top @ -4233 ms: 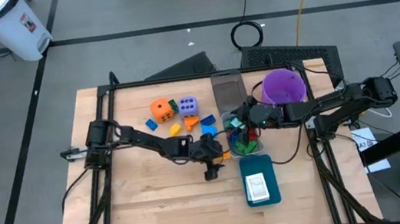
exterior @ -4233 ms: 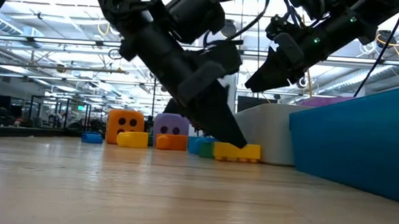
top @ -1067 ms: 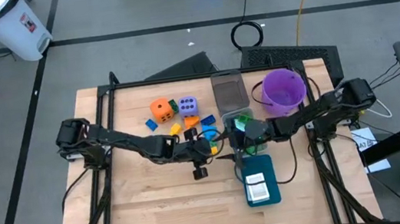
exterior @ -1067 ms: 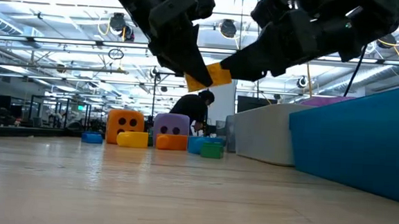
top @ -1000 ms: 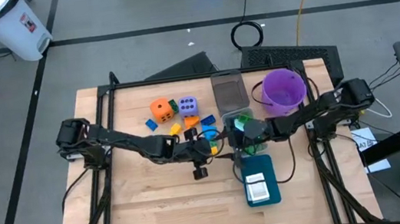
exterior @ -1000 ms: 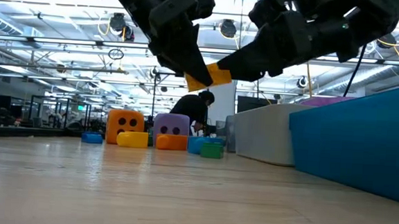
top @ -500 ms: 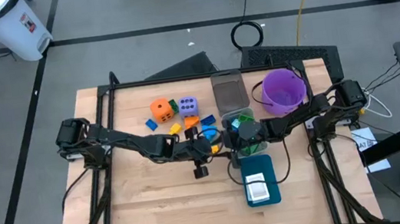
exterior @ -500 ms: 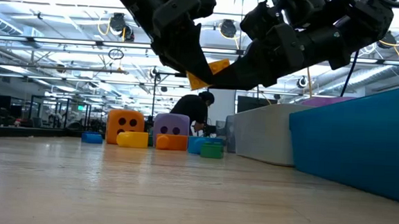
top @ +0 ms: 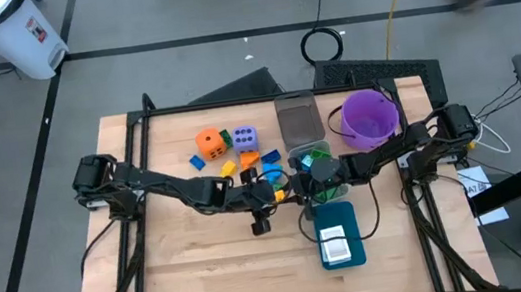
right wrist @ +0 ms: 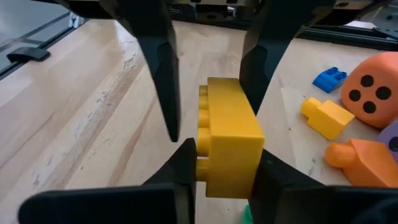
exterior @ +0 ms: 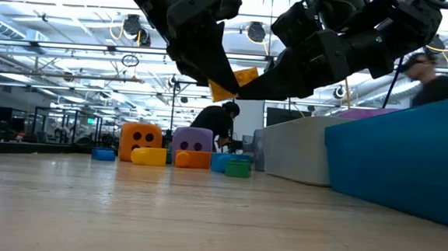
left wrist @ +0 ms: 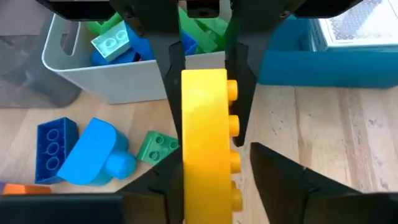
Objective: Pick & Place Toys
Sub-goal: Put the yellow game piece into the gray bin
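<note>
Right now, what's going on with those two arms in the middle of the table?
They are passing a yellow block between them in mid-air, above the table beside the white bin. The right gripper is clamped on it, while the left gripper flanks the same block. Other blocks and two dice sit on the table.

Two dark jointed arms, black cables alongside, flat matte-black tapered fingers (right wrist: 158,68)

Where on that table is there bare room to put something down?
The wooden table is bare along its near half, left of the teal tray, and left of the orange die. It is crowded mid-table around the white bin and purple bucket.
</note>
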Controlling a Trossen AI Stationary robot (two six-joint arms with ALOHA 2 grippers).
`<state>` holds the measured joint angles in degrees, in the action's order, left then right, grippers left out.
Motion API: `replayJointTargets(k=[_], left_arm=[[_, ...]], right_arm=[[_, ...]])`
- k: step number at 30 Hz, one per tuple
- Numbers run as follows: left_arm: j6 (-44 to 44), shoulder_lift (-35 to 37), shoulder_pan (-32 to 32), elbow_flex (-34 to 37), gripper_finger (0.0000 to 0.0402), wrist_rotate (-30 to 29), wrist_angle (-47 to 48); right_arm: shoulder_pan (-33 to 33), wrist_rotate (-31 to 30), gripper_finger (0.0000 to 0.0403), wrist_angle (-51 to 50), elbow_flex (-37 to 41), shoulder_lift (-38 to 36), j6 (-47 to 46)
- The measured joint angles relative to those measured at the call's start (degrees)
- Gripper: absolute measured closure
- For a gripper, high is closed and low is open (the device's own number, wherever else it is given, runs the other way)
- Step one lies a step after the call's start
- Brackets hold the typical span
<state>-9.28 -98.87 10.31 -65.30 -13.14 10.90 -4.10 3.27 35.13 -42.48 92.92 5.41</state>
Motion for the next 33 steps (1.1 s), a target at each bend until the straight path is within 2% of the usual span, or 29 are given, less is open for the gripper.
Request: replayJointTargets(k=[6,11,17,27,30,33], left_arm=[[0.16,0.02,-0.04,-0.07,0.0202,-0.16,-1.12],[0.12,0.48,-0.08,-0.16,0.02,-0.3,-1.6],[0.09,0.39,-0.04,-0.04,0.0208,0.17,-1.08],[0.09,0.37,-0.09,-0.04,0.0198,0.19,-0.46],[0.09,0.37,-0.07,-0.04,0.02,0.19,-0.44],[0.09,0.37,-0.11,-0.04,0.0206,0.19,-0.52]], right_arm=[[0.07,-0.25,0.0341,-4.91,0.0,-3.78,0.3],[0.0,-2.39,0.034,-12.86,-0.14,-10.17,-0.05],[0.08,-6.69,0.0341,-27.56,-0.22,-18.28,-3.88],[0.0,-6.19,0.0335,-55.19,-0.2,-26.84,-18.45],[0.0,-6.19,0.0334,-58.99,-0.16,-26.9,-20.6],[0.0,-6.21,0.0333,-57.57,0.88,-26.91,-20.51]])
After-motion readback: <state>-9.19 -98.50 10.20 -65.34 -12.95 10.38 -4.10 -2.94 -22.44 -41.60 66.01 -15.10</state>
